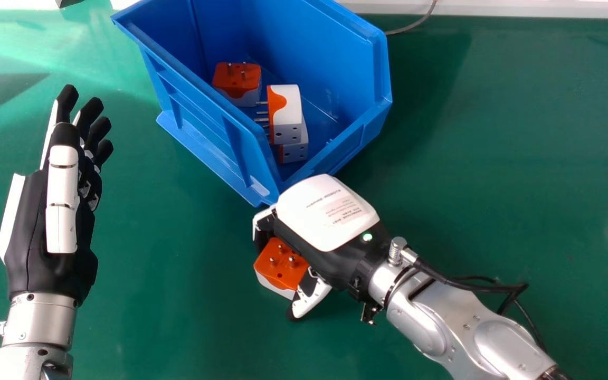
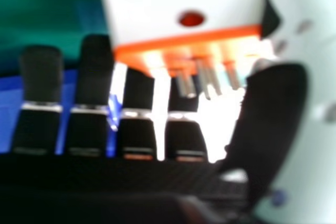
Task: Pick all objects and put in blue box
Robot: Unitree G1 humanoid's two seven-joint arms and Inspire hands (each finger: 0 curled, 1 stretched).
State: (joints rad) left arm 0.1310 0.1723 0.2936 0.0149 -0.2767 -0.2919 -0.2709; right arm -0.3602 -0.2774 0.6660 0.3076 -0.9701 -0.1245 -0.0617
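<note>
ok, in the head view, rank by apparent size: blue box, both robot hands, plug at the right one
1. Blue box
2. Left robot hand and right robot hand: too alike to rank
3. Plug, partly covered

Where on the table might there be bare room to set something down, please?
The widest bare stretch of table lies right of the box, beyond the right arm. Another lies between the left hand and the held plug. It's crowded where the right hand meets the box's near corner.

Orange-white plugs: 3 in box, 1 outside
</note>
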